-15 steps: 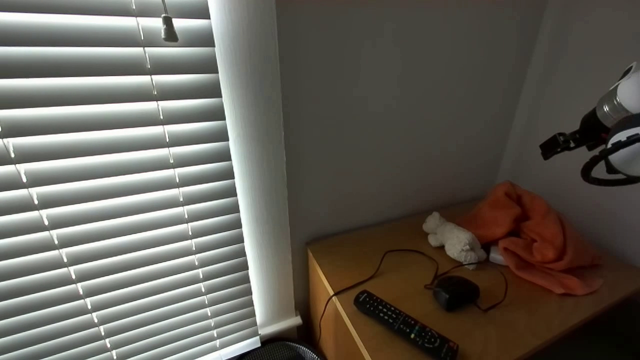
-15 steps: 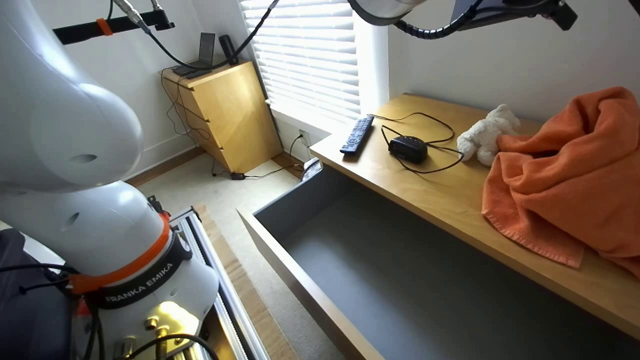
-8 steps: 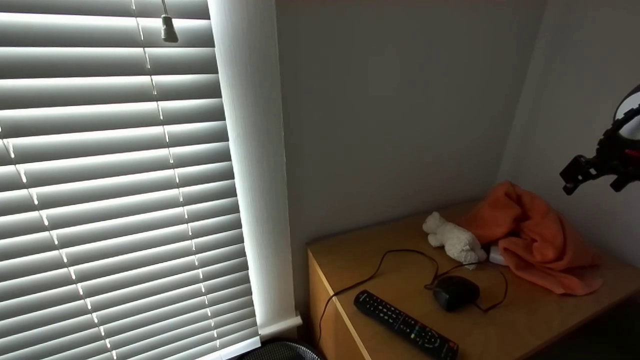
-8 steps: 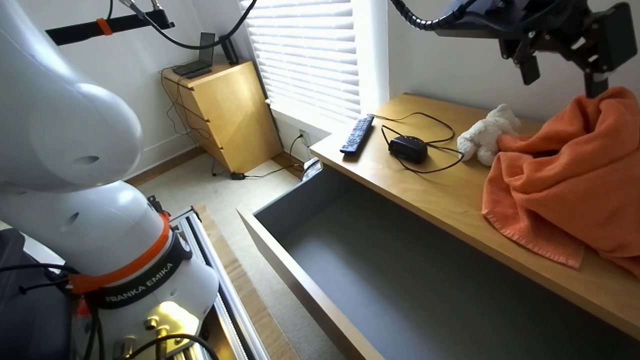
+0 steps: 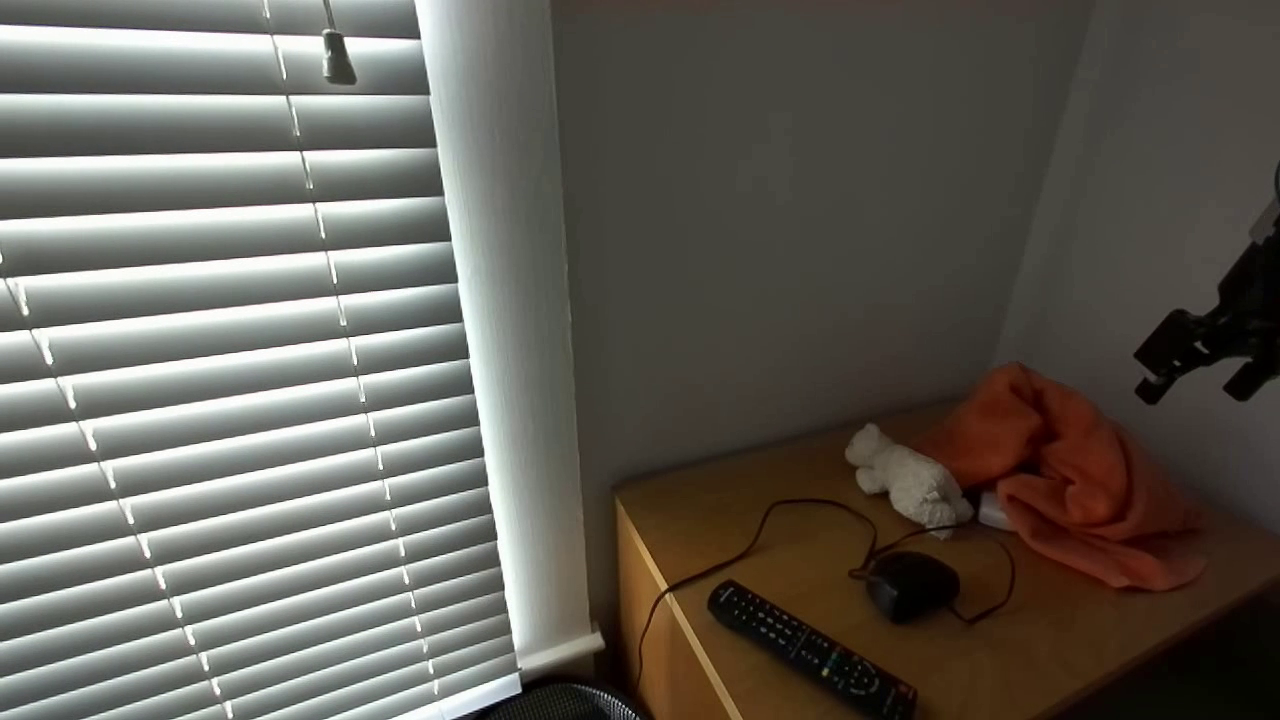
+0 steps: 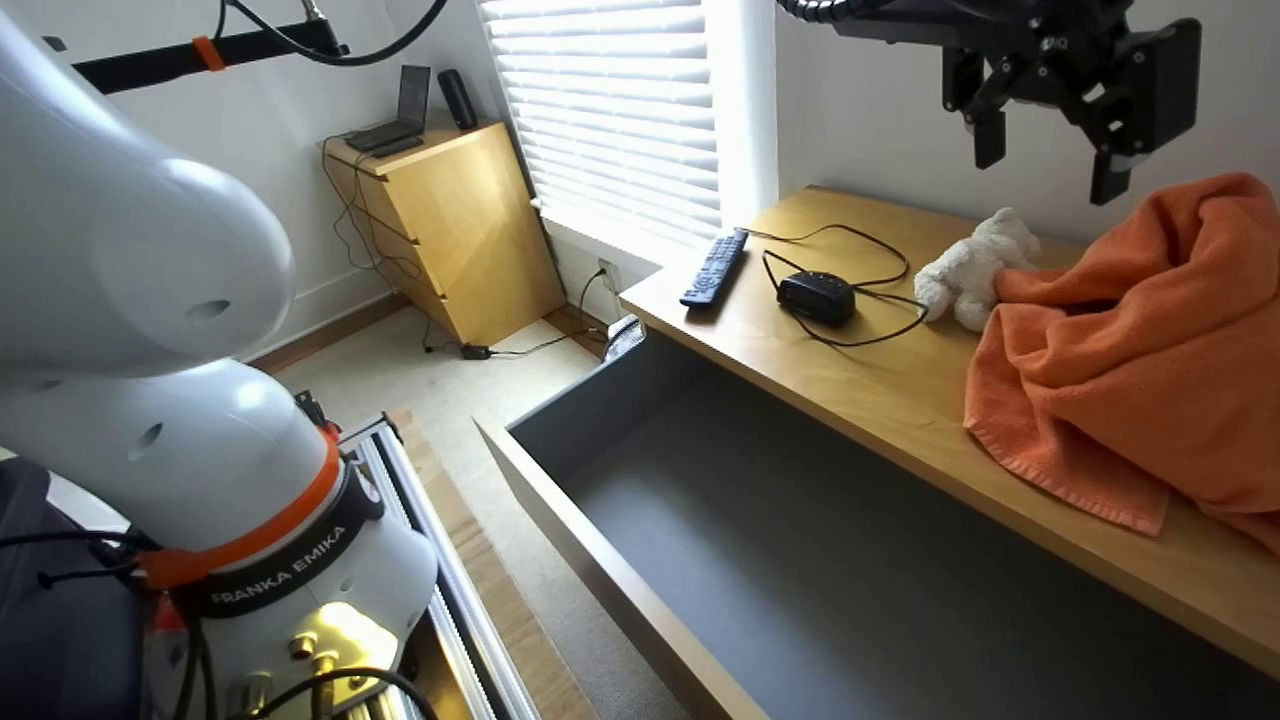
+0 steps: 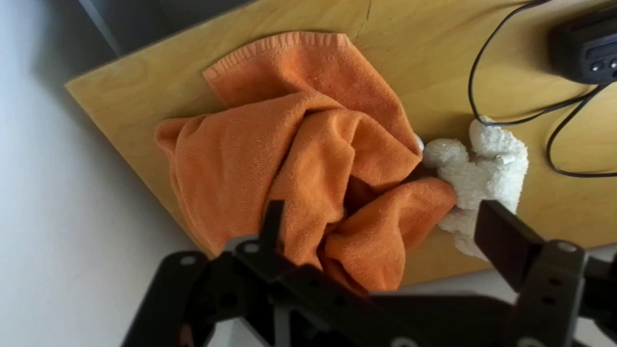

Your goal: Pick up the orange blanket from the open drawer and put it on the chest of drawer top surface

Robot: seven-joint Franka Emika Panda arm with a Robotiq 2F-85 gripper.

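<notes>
Pale walls (image 6: 880, 130) and lowered blinds (image 6: 610, 120) stood behind the wood-coloured chest of drawers (image 5: 675, 680), whose top surface (image 6: 880, 390) carried several articles. Above it hung the black gripper (image 6: 1049, 176), its fingers (image 7: 503, 241) spread well apart and clear of the articles below. Underneath, with a visible gap, lay the orange blanket (image 7: 231, 164), heaped in loose folds on the top surface, one hemmed border just beside the front edge. Against it rested a white plush toy (image 6: 975, 270), in contact with the folds. I noted a small white object (image 5: 994, 512) partly hidden by the blanket; its nature could not be determined. Further along sat a black device (image 6: 816, 298) with a thin cord (image 7: 471, 86), then a dark remote control (image 6: 715, 270) toward the blinds. Beneath the top surface, the grey-lined drawer (image 6: 800, 560) stood open. Well apart, across the floor (image 6: 400, 360), a second cabinet (image 6: 465, 240) bore a laptop (image 6: 413, 98).
</notes>
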